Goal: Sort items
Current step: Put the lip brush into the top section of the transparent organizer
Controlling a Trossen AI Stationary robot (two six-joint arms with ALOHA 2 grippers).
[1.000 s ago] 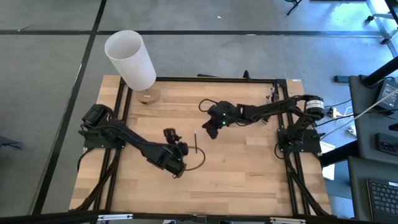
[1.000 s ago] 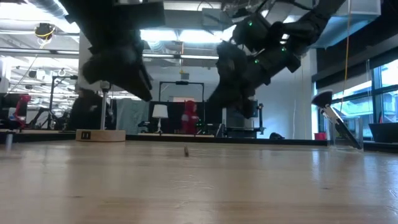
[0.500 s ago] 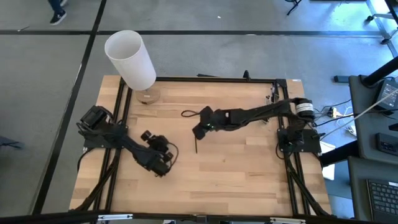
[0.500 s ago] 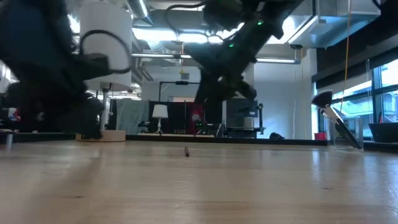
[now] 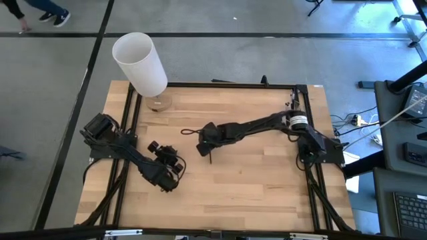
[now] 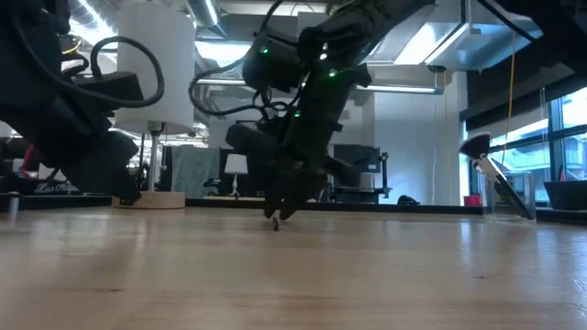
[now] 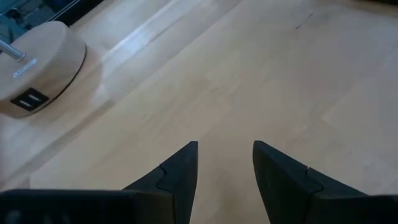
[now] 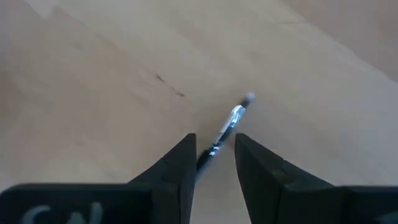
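Right wrist view: right gripper (image 8: 214,155) parted, straddling brush (image 8: 225,132) lying mid-table (image 5: 253,177), apparently not yet pinched | advice: centre on handle, descend flush, close gently | left gripper (image 7: 225,165) parted, empty, waiting left.

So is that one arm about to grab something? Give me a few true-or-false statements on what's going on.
1. The right end effector is low over a slim makeup brush on the table. True.
2. The brush is lifted off the table. False: it lies on the wood, between open fingers.
3. The left end effector holds a brush. False: its open fingers hold nothing.
4. A white cylinder stands at the table's far left corner. True.
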